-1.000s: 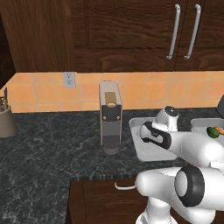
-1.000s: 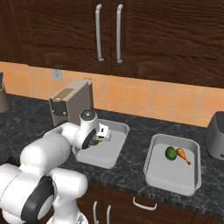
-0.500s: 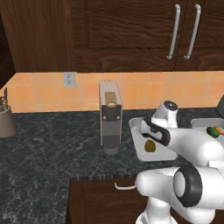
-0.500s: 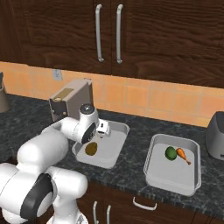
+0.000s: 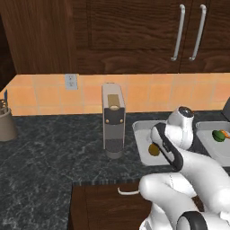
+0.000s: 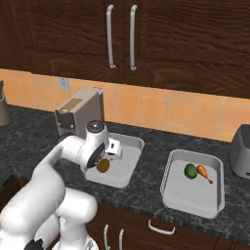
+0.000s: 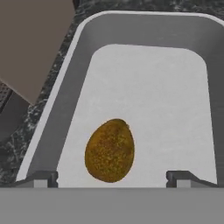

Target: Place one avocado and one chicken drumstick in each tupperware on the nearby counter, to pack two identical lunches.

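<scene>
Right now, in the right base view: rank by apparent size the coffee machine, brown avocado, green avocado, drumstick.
1. Coffee machine, largest by far.
2. Brown avocado, partly hidden by the arm.
3. Green avocado and drumstick: too alike to rank.

Evenly lit, flat and rendered; no glare. Soft, faint shading under the cabinets [image 6: 146, 44]. Slightly coarse and pixelated throughout.
</scene>
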Controlling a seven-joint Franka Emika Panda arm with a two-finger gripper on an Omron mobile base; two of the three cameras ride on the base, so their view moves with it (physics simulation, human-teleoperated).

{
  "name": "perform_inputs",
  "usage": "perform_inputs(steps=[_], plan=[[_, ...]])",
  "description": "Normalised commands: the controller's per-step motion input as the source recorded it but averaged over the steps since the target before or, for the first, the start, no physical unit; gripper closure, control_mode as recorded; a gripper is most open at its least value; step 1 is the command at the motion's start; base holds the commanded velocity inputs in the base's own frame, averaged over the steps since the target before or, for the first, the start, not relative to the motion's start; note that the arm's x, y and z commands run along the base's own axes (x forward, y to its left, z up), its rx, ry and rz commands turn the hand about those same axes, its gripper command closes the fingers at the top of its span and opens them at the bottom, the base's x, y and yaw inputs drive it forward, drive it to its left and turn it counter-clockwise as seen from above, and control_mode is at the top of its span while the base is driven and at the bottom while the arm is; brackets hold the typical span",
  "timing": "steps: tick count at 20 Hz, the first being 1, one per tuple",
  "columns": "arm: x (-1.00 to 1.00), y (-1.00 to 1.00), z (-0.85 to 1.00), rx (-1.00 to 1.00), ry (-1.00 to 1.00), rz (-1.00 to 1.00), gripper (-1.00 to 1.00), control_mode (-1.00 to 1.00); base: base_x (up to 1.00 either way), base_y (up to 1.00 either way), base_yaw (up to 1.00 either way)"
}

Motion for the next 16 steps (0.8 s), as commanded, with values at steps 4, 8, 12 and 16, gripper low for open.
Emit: perform_inputs(steps=[4, 8, 12, 16], plan=[[-1.00, 0.00, 0.29, 0.00, -0.24, 0.00, -1.00, -1.00, 0.00, 0.00, 0.00], [-1.00, 0.00, 0.36, -0.04, -0.21, 0.00, -1.00, -1.00, 0.00, 0.00, 0.00], [-1.00, 0.00, 0.80, -0.03, -0.06, 0.00, -1.00, -1.00, 0.00, 0.00, 0.00], [-1.00, 0.54, 0.25, -0.19, -0.01, 0.00, -1.00, -1.00, 0.00, 0.00, 0.00]])
